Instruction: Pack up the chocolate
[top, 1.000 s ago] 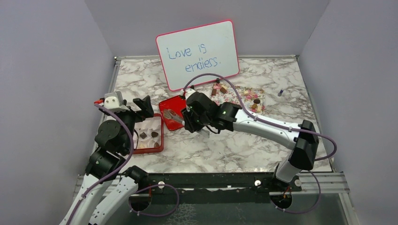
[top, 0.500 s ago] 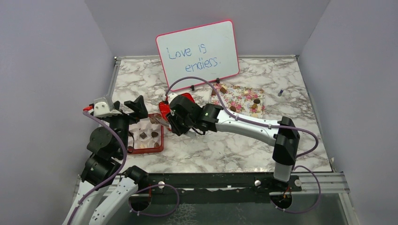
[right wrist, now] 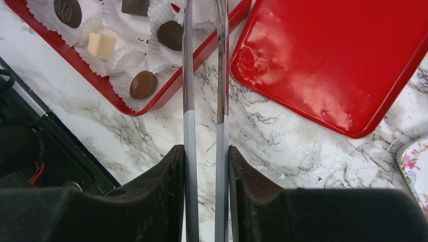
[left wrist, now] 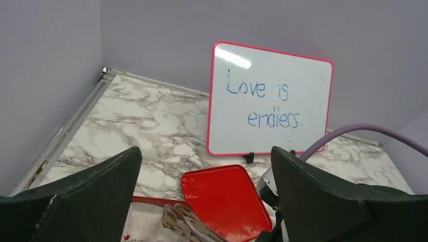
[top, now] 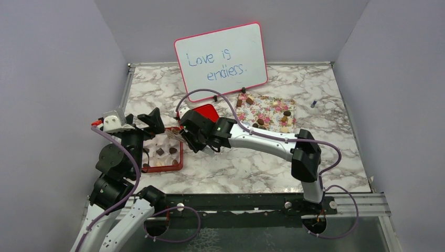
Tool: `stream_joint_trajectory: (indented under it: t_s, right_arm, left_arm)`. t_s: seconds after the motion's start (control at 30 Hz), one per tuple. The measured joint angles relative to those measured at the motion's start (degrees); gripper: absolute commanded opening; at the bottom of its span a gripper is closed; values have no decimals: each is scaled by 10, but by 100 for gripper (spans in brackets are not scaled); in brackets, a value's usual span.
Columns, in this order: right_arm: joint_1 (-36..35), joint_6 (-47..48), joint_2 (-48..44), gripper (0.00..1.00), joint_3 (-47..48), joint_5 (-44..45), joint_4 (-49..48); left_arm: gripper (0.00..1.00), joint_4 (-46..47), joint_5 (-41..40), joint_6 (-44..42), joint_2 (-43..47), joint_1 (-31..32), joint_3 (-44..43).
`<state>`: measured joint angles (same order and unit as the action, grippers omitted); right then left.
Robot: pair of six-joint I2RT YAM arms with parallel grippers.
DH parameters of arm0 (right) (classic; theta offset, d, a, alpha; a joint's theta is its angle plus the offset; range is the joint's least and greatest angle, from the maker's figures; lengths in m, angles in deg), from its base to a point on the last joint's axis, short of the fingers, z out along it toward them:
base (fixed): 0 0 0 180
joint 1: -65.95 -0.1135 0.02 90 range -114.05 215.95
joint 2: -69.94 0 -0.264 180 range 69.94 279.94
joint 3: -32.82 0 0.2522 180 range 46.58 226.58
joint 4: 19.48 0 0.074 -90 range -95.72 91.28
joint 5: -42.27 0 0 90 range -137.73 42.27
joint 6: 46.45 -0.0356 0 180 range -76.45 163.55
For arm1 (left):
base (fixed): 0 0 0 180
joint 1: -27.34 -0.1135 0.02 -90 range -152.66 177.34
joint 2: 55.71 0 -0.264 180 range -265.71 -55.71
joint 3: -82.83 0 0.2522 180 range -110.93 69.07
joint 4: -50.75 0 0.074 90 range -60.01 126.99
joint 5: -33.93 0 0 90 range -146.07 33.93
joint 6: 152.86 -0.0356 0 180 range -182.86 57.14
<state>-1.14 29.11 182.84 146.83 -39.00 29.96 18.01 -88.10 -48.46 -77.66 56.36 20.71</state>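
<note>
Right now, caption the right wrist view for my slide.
Right gripper holds metal tongs over the red box of chocolates, a red lid alongside.

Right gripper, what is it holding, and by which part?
The right gripper holds metal tongs toward their handle end, both arms pinched between its fingers.

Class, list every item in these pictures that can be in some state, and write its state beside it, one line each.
red box, open, some paper cups filled with chocolate
lid, off, lying flat beside the red box
tongs, gripped, arms pinched near together
right gripper, shut on the tongs
left gripper, open, empty
floral tray, loaded with more chocolate
whiteboard, upright, written on
</note>
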Motion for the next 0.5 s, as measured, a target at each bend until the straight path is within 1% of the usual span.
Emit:
stream_joint_trajectory:
  t_s: [0.17,0.5]
  right_arm:
    - [-7,9,10,37,14,21,11]
    - [-10,16,18,39,47,49,43]
  left_arm:
    - [99,-1,0,0,-1,0,-3]
    - [99,-4,0,0,-4,0,-11]
